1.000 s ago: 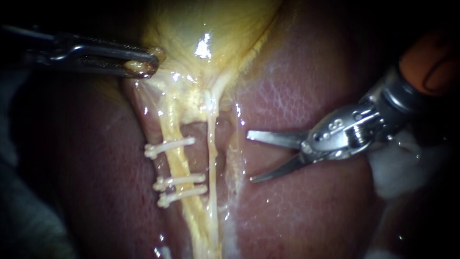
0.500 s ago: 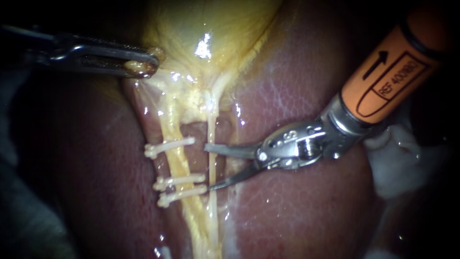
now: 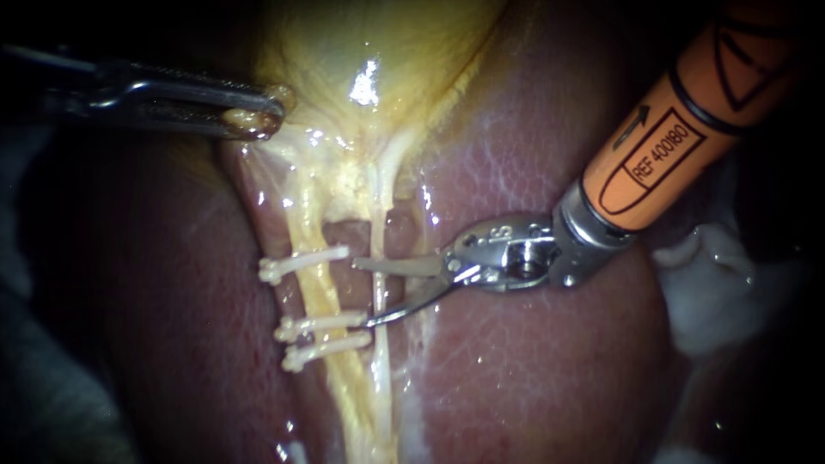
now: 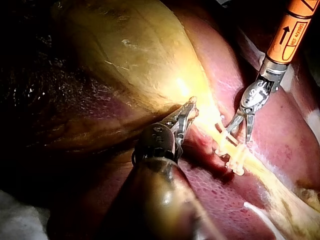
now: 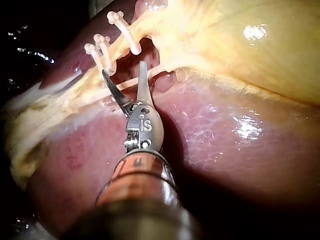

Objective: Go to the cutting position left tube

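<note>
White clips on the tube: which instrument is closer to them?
Right. The right instrument, jaws open, sits just beside the clips. The left instrument is farther off, shut on the gallbladder.

Right instrument (image 3: 361,293) agape, left instrument (image 3: 256,116) clenched

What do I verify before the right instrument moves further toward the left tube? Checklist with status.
1. Jaws of right instrument open: ok.
2. Jaws of left instrument shut on gallbladder: ok.
3. Three clips across left tube, with a gap for the cut: ok.
4. Open jaws around left tube: not ok. The tips stop short, and only the thin right tube lies between them.
5. Lower jaw tip clear of middle clip: cannot tell.
</note>
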Available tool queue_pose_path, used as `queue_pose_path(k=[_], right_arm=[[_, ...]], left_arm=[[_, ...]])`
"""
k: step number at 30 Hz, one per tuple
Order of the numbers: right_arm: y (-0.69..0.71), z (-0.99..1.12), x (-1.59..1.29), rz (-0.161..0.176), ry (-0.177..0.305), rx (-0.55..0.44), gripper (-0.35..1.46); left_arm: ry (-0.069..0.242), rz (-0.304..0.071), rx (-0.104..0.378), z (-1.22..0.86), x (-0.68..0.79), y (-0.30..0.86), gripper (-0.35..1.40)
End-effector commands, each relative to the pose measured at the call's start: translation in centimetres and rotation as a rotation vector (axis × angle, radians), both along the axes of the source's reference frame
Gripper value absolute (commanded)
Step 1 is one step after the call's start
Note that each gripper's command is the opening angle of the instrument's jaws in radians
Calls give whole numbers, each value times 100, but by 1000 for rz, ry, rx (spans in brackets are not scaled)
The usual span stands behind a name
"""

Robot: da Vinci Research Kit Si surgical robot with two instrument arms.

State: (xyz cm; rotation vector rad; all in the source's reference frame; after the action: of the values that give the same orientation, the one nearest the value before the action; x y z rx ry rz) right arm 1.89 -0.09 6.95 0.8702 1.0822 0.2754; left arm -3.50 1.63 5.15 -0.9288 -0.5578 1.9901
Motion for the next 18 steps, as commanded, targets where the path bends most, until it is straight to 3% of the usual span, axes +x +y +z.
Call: queue_pose_path(k=[1,5,18], right_arm=[[0,0,3,1,8,12,140],[-3,2,13,-22,34,34,140],[-16,-12,58,-41,145,111,140]], left_arm=[[1,-1,-1,0,0,0,-35],[1,-1,-1,0,-1,0,-35],[2,-1,-1,1,-1,0,-35]])
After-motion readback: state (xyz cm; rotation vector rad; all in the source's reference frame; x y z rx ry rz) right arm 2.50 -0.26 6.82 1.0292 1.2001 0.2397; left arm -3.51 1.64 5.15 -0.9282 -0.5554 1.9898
